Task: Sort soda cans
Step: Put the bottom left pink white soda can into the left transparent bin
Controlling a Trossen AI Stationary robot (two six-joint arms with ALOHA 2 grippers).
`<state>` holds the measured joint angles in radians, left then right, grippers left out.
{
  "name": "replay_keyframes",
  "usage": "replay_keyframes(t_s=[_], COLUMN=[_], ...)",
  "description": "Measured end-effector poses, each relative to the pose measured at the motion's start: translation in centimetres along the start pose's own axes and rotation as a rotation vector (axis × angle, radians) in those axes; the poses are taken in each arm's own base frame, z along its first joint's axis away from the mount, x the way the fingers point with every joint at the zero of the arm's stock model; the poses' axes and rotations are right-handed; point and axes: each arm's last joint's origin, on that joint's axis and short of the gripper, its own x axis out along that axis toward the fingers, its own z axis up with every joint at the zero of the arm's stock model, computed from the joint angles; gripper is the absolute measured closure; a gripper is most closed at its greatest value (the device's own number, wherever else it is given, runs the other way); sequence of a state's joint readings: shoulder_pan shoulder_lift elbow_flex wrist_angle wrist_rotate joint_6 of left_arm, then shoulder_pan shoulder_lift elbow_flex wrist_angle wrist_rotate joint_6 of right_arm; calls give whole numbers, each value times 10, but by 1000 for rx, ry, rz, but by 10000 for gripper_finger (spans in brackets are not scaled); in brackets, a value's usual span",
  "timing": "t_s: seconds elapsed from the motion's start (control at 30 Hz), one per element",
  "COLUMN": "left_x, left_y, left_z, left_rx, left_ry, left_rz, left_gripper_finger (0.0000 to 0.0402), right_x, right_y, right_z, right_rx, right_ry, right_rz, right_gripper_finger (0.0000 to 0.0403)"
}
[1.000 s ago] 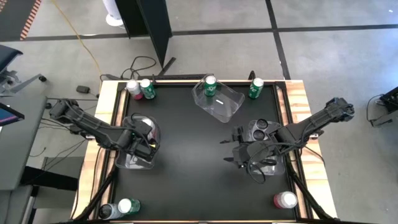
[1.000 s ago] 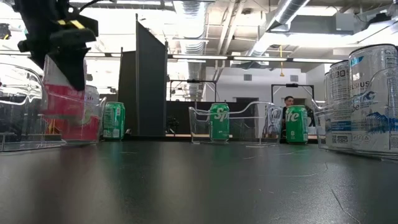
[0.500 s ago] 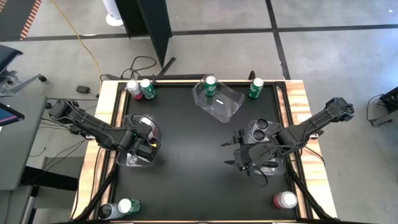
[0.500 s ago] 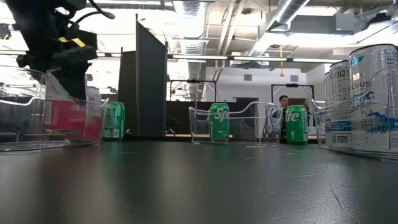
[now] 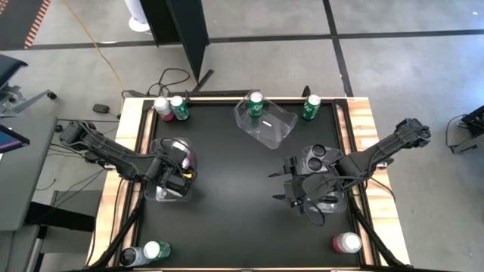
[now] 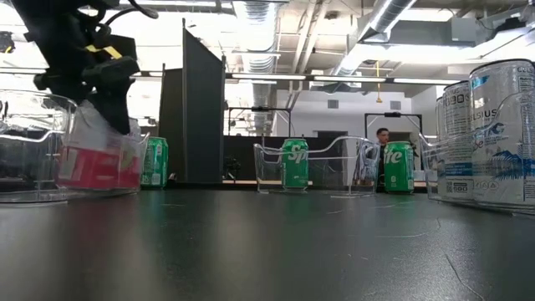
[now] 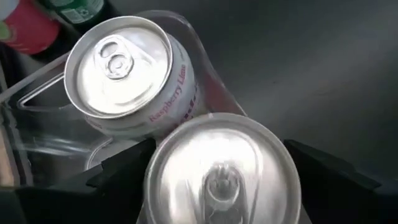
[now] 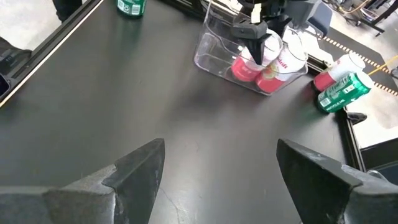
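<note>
My left gripper (image 5: 175, 175) reaches down into the clear bin (image 5: 160, 195) at the table's left and is shut on a pink soda can (image 7: 221, 171). A second pink can (image 7: 121, 71) stands upright in that bin beside it. The low view shows the held can (image 6: 96, 163) low inside the bin wall, below my left gripper (image 6: 109, 104). My right gripper (image 5: 291, 189) is open and hovers over bare table near the right-hand bin (image 5: 321, 170), which holds silver cans (image 5: 316, 155). It touches nothing. My left gripper pinches the pink can by its upper body just below the silver top (image 7: 186, 155), one finger (image 7: 121, 177) on each side. It comes from above, pointing down. The can sits low in the bin; whether its base rests on the bin floor cannot be told.
A third clear bin (image 5: 276, 128) at the far middle holds a green can (image 5: 255, 104). Loose cans stand at the far left (image 5: 172, 108), far right (image 5: 311, 106), near-left corner (image 5: 147, 253) and near-right corner (image 5: 346, 242). The table's middle is bare black surface (image 5: 234, 196).
My left gripper has moved down, carrying the pink can from partway down the bin to low inside the bin, beside the other pink can. The gripper has stayed shut on it.
</note>
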<state>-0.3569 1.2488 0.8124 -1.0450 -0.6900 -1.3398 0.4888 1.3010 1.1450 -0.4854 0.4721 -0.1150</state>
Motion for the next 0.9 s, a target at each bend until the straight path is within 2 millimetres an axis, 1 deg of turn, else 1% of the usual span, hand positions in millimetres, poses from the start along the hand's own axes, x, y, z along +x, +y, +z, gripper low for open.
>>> replay_keyframes(t_s=[0.9], left_x=[0], left_y=[-1], left_z=[0], left_rx=[54], left_ry=[-19], left_rz=[0], left_gripper_finger=[56], right_x=[0], right_y=[0], right_z=[0], right_rx=[1], right_ry=[0], right_rz=[0], right_gripper_finger=[74])
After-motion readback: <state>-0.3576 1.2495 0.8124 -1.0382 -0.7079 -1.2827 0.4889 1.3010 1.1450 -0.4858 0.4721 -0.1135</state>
